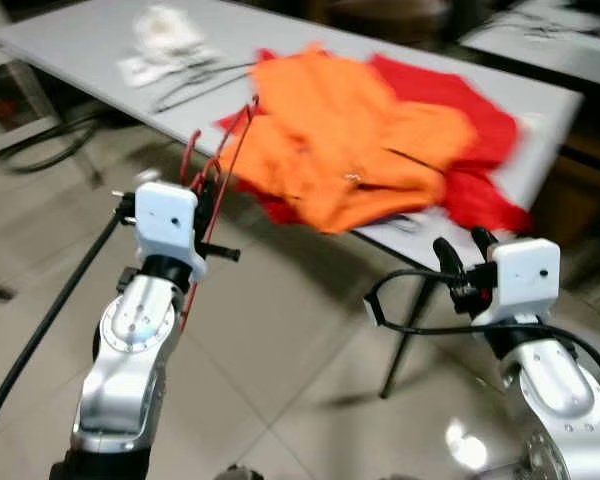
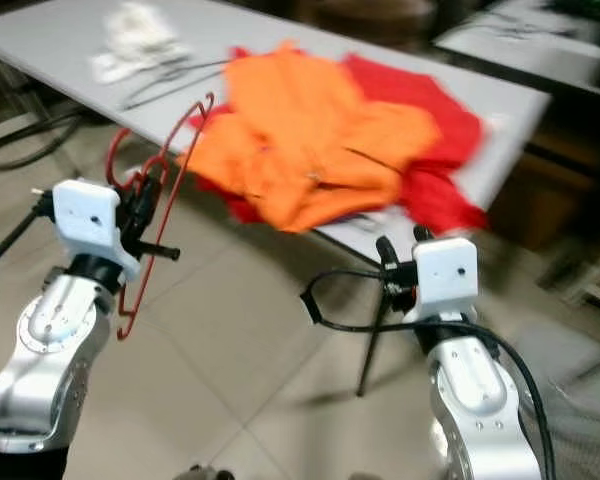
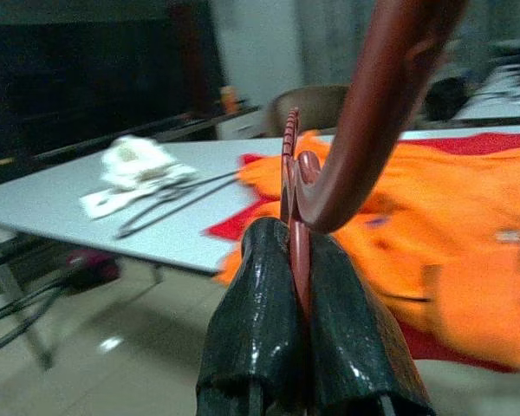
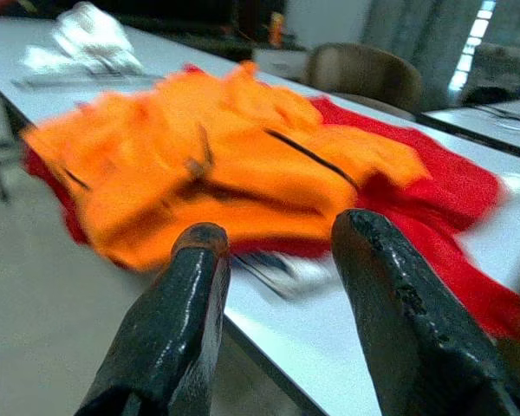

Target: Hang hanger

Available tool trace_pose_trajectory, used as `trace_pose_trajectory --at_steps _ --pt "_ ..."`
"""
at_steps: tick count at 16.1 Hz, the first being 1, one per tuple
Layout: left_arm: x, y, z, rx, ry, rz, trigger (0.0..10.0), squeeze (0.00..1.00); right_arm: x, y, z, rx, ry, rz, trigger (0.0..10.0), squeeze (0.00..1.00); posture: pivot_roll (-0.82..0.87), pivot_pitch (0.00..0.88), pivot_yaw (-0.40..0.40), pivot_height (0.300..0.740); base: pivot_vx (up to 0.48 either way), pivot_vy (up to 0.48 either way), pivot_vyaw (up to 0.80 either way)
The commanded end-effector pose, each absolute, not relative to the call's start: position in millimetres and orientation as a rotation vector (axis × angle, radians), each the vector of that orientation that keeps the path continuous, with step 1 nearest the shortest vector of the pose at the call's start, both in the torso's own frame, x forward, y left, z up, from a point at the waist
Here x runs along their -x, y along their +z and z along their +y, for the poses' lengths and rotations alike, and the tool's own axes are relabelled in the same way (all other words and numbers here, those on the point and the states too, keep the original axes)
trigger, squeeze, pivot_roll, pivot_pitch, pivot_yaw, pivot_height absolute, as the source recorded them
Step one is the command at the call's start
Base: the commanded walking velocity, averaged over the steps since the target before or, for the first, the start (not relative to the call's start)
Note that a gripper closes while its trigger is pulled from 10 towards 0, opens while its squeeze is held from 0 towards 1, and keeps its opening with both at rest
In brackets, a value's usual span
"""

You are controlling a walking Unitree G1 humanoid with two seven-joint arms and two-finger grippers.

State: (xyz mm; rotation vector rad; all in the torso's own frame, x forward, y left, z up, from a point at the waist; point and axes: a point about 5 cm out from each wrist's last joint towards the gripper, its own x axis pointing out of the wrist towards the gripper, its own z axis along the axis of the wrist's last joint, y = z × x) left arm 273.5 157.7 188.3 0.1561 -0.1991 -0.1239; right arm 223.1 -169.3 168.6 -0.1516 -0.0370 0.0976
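A: Left wrist view first. Progress?
B: Early-to-mid. Red hanger (image 3: 296, 186) already picked up, clamped tight between the two black fingers (image 3: 264, 321) of left end effector (image 2: 145, 205). Not hung yet; no rail or rod to hang it on anywhere in frame.

A: Hanger versus end effector?
B: Pinched on the wire, hook curling up above the fingertips in the wrist view. In right eye view, held off the desk (image 2: 60, 50), out over the tiled floor (image 2: 240, 350), just short of the desk edge, rest of the red frame dropping down alongside the left arm.

A: Right side?
B: Right end effector (image 1: 465, 248) empty, fingers apart, aimed at the orange garment (image 1: 350, 140) lying on the red cloth (image 1: 480, 150). Near the desk edge, touching nothing.

A: Anything else on the desk?
B: White crumpled item (image 1: 165, 40) at the far end, probably cloth, too blurred to call. Dark wire hangers (image 1: 195, 85) beside it.

A: Left to do?
B: Find a hanging spot, carry the hanger over, hook it on, let go.
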Motion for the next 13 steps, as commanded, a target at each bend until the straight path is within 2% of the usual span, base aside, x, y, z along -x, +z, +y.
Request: trace_pose_trajectory --at_steps 1,13 --pt "-273.6 191.4 155.9 -0.16 -0.131 -0.205 10.0 0.0 -223.5 176.0 -169.7 0.127 0.088 -0.078 10.0 0.0 -0.1 0.08 0.081 0.74 0.341 0.0 0.0" --pt "-271.8 189.2 150.2 -0.159 -0.159 -0.192 10.0 0.0 -224.1 180.8 -170.9 0.096 0.086 -0.105 10.0 0.0 -0.1 0.083 0.082 0.74 0.327 0.0 0.0"
